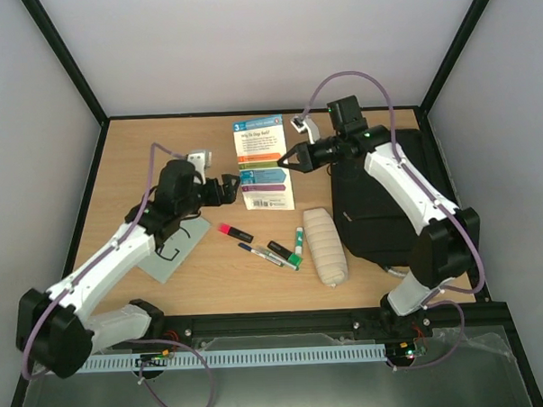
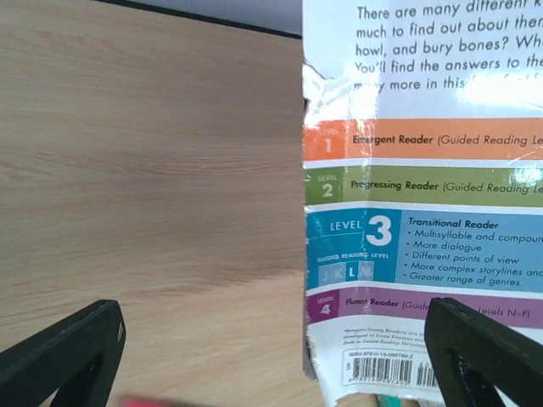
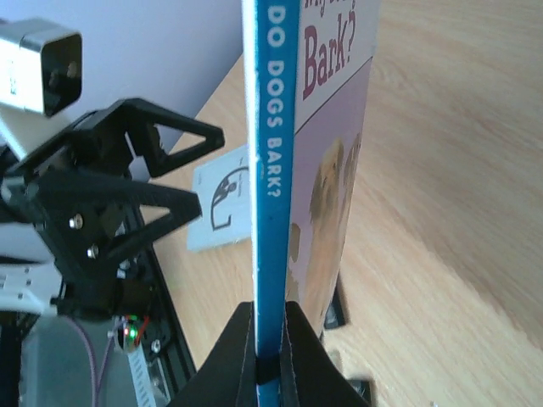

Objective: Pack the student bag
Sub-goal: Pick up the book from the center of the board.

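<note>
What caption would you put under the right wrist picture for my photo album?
Right pincer clamped on the blue spine of the Do Dogs Bark? book, left pincer open beside it.

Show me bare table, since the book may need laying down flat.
Bare: the far-left corner, behind the left gripper and left of the book. Crowded: markers and pencil case near centre, student bag filling the right.

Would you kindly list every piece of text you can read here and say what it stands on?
"DO DOGS BARK?": spine of the book, pinched in the right claw.
"Bark?": front cover.
"Emergent Reader": back cover, orange band.
"Progressing Reader": green band.
"LEVEL 3", "Transitional Reader": blue band.
"Fluent Reader": purple band.
Barcode digits: too small to read.
</note>
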Available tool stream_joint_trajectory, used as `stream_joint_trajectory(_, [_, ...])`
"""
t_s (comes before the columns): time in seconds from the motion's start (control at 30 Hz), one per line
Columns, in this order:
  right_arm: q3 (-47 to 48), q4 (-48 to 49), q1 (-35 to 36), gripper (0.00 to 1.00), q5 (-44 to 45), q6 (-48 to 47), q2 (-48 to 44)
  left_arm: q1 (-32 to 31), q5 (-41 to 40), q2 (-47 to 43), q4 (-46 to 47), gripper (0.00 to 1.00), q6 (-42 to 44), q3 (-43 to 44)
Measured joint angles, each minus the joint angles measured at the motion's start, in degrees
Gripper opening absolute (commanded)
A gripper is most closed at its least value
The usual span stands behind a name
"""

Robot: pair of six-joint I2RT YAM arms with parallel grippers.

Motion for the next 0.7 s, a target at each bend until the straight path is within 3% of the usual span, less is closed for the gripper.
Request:
stream_joint_trajectory(0.2, [-6.36, -5.29, -1.44, 0.01, -3.85, -9.33, -7.67, -0.07, 8.57, -11.89, 11.19, 0.99, 0.42, -12.68])
stream_joint_trajectory(0.7, [-9.86, -14.12, -4.04, 0.01, -17.44, -22.99, -16.52, -4.79, 25.49, -11.69, 30.25, 0.98, -2.62, -18.18])
